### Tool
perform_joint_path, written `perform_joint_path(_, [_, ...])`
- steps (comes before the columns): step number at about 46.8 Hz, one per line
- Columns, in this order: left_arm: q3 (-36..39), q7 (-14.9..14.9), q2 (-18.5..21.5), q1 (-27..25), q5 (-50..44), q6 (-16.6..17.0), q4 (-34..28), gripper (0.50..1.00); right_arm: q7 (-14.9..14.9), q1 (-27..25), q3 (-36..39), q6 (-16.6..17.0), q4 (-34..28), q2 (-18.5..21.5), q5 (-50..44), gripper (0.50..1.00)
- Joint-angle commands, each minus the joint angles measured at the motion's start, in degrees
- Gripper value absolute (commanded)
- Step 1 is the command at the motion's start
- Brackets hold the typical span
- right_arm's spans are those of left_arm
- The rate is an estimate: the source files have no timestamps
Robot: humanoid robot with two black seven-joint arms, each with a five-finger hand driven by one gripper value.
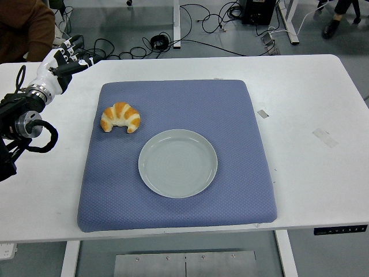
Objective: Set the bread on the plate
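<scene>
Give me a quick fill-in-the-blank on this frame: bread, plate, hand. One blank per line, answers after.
1. The croissant lies on the blue mat, to the ____ of the plate in the picture.
2. The plate holds ____.
3. The left hand is over the table's far-left corner, holding ____.
4. The mat's colour is ____.

Answers: upper left; nothing; nothing; blue
</scene>
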Motion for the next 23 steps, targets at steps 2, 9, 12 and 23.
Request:
perform_joint_path(2, [0.02,0.0,0.25,-0.21,0.13,-0.03,0.0,0.974,0.01,0.0,0.0,0.0,-0.02,0.0,0.0,1.0])
perform_joint_path(9, [0.38,0.0,0.34,-1.01,0.31,-0.03,-0.08,0.974,0.01,0.0,0.0,0.0,-0.02,0.0,0.0,1.0])
perform_joint_path(12, [0.55,0.0,0.42,-1.36,1.09,-0.12,-0.61,0.974,0.01,0.0,0.0,0.0,-0.02,0.0,0.0,1.0])
perform_joint_path(23, [6.52,0.0,2.53,-4.78,7.16,-0.56,-4.39,0.968,0.01,0.0,0.0,0.0,-0.02,0.0,0.0,1.0])
